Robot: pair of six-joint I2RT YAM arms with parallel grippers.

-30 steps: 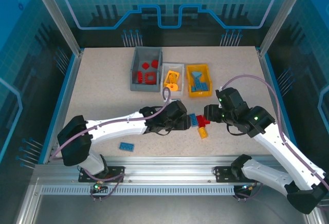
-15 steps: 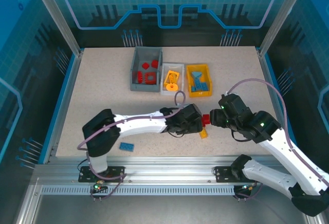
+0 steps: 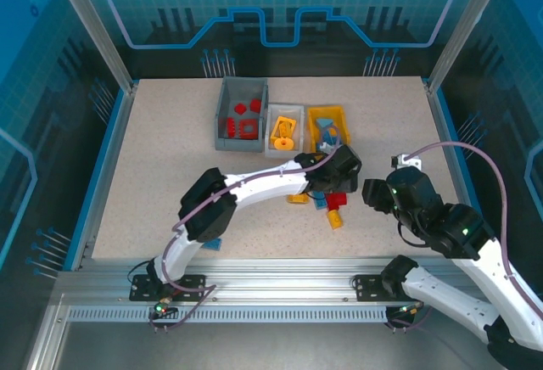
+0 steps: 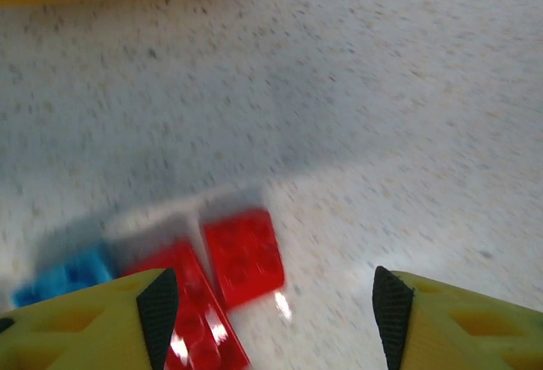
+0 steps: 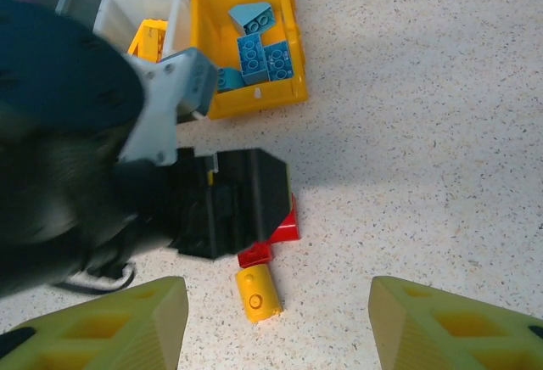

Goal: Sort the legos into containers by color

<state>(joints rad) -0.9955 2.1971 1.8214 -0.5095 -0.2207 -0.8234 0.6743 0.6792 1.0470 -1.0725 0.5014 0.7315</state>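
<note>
- Legos point(image 3: 333, 204): a loose cluster of red, blue and yellow-orange pieces lies on the table point(image 3: 170, 158), just in front of the yellow bin point(image 3: 327, 110). None is held.
- Change: the left gripper point(image 4: 273, 302) has swung rightward from mid-table and now hangs over that cluster. Its jaws are spread wide and empty, with two red bricks point(image 4: 242, 255) lying between the fingers.
- Change: the right gripper point(image 5: 280, 319) has drawn back from the cluster toward the right side. Its jaws are also wide apart, with nothing in them.
- Judgement: the pick appears to have passed to the left arm. A red brick is the likely target, bound for the grey bin point(image 3: 237, 142).
- Bins as found: red pieces are in the grey bin, yellow-orange in the white bin point(image 3: 286, 108), and blue in the yellow bin.
- Surroundings: a yellow cylinder brick point(image 5: 257, 294) sits just beside the red ones. A lone blue brick point(image 3: 209, 242) lies well apart near the front edge, partly under the left arm.
- Obstruction: the two red bricks lie side by side with a blue piece point(image 4: 59, 278) alongside, so closing could catch more than one.
</note>
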